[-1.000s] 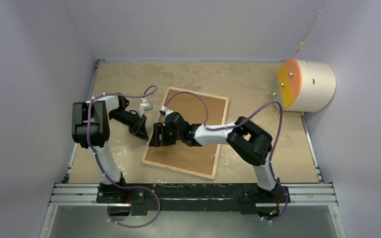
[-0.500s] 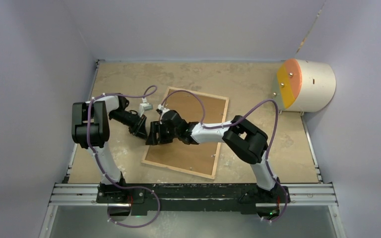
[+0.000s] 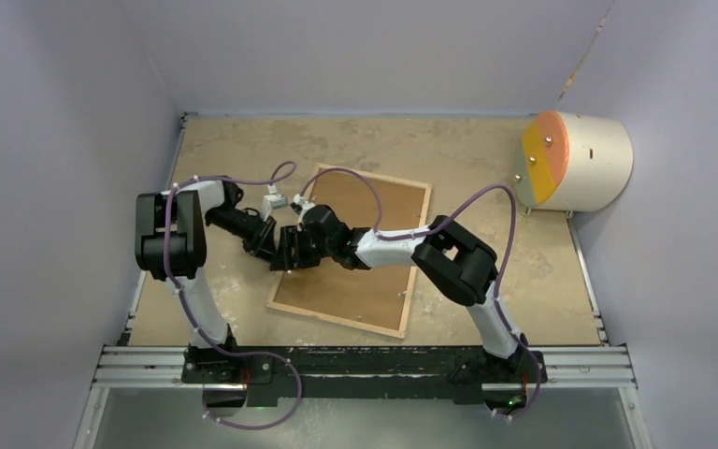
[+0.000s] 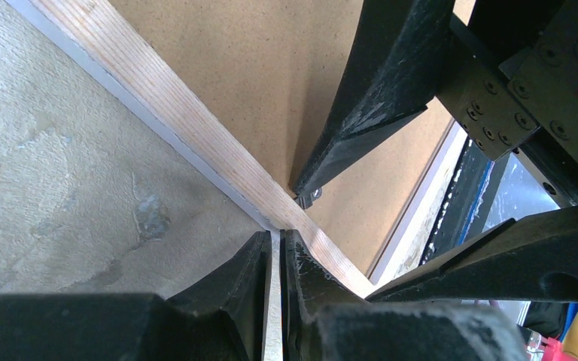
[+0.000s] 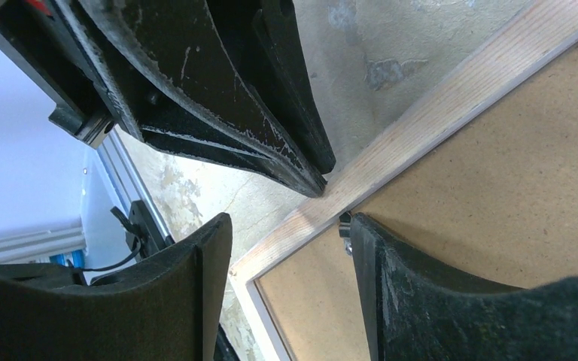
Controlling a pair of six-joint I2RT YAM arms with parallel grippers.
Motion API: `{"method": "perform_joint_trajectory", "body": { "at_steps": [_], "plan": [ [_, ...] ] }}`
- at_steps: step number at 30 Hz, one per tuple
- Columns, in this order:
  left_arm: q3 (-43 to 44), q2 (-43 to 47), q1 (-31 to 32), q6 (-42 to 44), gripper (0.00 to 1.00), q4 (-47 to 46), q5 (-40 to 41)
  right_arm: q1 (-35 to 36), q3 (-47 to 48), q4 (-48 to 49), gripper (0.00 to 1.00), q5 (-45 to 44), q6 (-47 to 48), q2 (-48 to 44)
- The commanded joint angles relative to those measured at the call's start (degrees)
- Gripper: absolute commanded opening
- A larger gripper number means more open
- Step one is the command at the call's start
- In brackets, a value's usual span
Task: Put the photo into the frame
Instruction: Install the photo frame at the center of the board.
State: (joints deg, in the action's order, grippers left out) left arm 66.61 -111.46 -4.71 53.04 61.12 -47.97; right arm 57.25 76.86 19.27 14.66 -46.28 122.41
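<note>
Left gripper (image 4: 273, 248): my left end effector, closed. Its two fingers are pressed together, with only a thin sliver showing between them. It sits left of centre in the top view, and its tips touch the outer side of the frame's left edge.

Small white block (image 3: 274, 199): is fixed to my left wrist, just above my left gripper in the top view, apart from the frame.

Right gripper (image 5: 287, 222): my right end effector, open and gripping nothing. Its jaws straddle the same left edge directly opposite my left fingertips. One finger is over the bare table, and the other is over the backing board.

Metal tab (image 5: 344, 228): a small clip at the inner border of the rim, touching the tip of my right gripper's board-side finger.

Frame (image 4: 177, 105): lies flat at the centre of the top view, turned slightly clockwise. Its light-wood back faces up, and a pale strip runs along the outer side of the rim.

Backing board (image 3: 355, 281): a plain brown panel filling the frame inside the wooden rim. My right forearm crosses above it.

Drum (image 3: 575, 159): a cream cylinder with an orange end face at the upper right of the top view, well apart from the frame.
</note>
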Motion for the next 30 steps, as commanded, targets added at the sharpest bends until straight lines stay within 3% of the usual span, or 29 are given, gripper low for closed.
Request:
{"method": "perform_joint_trajectory", "body": {
  "at_steps": [1, 15, 22, 30],
  "plan": [
    [-1.04, 0.80, 0.23, 2.11, 0.12, -3.12, 2.13, -0.11, 0.72, -1.35, 0.61, 0.80, 0.52, 1.52],
    [-0.91, 1.20, 0.23, 2.24, 0.11, -2.86, 2.15, -0.41, 1.50, -3.30, 0.60, 1.70, 0.07, 1.36],
    [-0.95, 1.27, 0.23, 2.34, 0.11, -2.76, 2.18, -4.32, -1.52, -2.68, 0.60, 1.91, 0.67, -1.49],
    [-0.95, 1.24, 0.23, 2.34, 0.10, -2.68, 2.17, -2.38, -1.39, -0.44, 0.58, 3.38, -0.57, 1.23]
  ]
}}
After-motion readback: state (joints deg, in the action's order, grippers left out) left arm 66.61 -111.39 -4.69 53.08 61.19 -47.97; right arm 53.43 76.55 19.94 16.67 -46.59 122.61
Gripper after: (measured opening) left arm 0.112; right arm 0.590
